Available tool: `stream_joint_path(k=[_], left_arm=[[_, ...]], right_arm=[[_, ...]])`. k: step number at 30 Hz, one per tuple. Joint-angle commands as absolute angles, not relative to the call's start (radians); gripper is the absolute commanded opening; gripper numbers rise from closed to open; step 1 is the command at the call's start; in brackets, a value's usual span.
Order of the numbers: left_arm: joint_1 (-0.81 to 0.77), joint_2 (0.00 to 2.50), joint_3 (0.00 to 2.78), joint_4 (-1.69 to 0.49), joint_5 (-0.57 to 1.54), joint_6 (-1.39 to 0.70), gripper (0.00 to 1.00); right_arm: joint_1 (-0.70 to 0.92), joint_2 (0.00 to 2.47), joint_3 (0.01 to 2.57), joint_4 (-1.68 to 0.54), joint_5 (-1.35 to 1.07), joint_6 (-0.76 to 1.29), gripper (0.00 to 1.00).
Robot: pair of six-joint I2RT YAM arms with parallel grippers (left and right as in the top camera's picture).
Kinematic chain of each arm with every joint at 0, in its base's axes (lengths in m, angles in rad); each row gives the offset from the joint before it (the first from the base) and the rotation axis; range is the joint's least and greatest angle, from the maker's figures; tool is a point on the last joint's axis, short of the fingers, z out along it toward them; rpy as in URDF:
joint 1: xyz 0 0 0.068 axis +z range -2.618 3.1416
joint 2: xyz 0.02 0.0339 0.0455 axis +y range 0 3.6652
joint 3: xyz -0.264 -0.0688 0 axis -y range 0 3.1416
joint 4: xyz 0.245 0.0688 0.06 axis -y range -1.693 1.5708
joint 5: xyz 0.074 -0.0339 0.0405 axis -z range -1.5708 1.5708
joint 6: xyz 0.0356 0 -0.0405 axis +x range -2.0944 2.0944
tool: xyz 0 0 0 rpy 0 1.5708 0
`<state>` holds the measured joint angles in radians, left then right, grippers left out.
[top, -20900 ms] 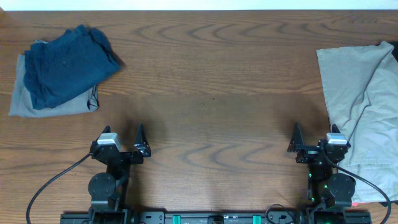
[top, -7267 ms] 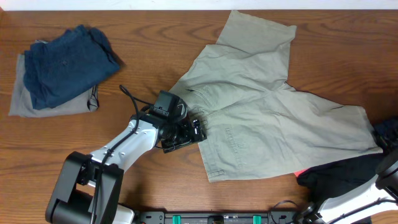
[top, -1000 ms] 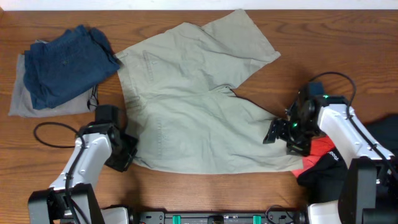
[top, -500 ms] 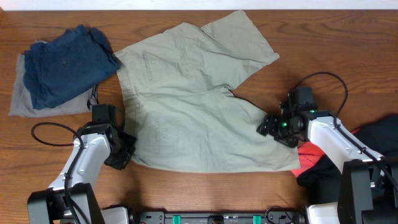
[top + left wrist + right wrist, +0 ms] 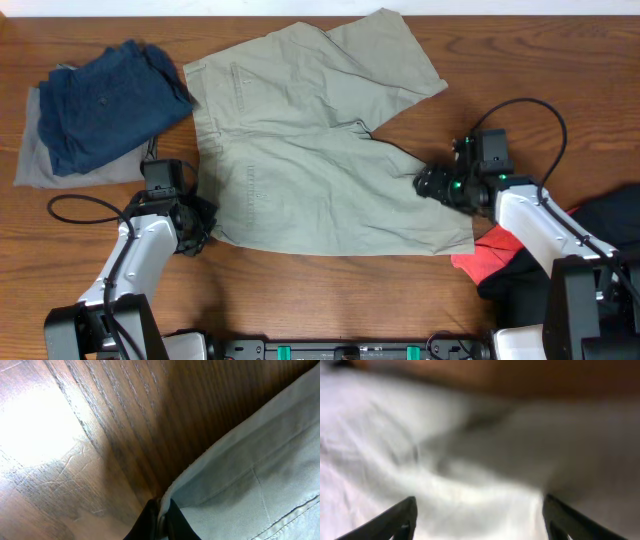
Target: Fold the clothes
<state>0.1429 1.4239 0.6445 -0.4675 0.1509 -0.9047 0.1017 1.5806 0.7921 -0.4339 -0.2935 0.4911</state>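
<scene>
The khaki shorts [image 5: 310,150] of the clothes lie spread flat across the middle of the table, legs pointing right. My left gripper [image 5: 197,236] is shut on their lower left corner; in the left wrist view the black fingertips [image 5: 150,522] pinch the hem of the shorts [image 5: 250,485] just over the wood. My right gripper [image 5: 424,184] hovers open at the edge of the lower leg. Its wrist view is blurred, showing pale shorts fabric [image 5: 470,485] below the gripper [image 5: 480,525], whose fingertips [image 5: 402,520] stand far apart with nothing between them.
A folded navy piece [image 5: 105,100] rests on a grey piece [image 5: 40,168] at the upper left. A red piece [image 5: 480,262] and a black piece [image 5: 600,225] lie at the right, beside the right arm. Cables trail from both arms.
The shorts have slid up a little. The right gripper moved up and left to the leg's edge, and more of the red piece shows.
</scene>
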Motion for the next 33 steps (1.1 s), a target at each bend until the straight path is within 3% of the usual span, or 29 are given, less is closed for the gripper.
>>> stream_joint_path(k=[1, 5, 12, 27, 33], left_arm=[[0.145, 1.418, 0.640, -0.478, 0.153, -0.857, 0.06], [0.145, 1.418, 0.640, -0.490, 0.153, -0.845, 0.06], [0.145, 1.418, 0.640, -0.500, 0.153, -0.846, 0.06], [0.145, 1.418, 0.640, -0.515, 0.153, -0.846, 0.06], [0.145, 1.418, 0.640, -0.522, 0.153, -0.846, 0.06]], right_arm=[[0.114, 1.531, 0.849, -0.601, -0.399, 0.509, 0.82], [0.117, 1.441, 0.853, -0.811, -0.403, 0.583, 0.86], [0.170, 1.364, 0.840, -0.977, -0.407, 0.594, 0.87], [0.229, 1.377, 0.551, -0.623, -0.207, 0.951, 0.87], [0.229, 1.377, 0.544, -0.601, -0.043, 1.030, 0.80]])
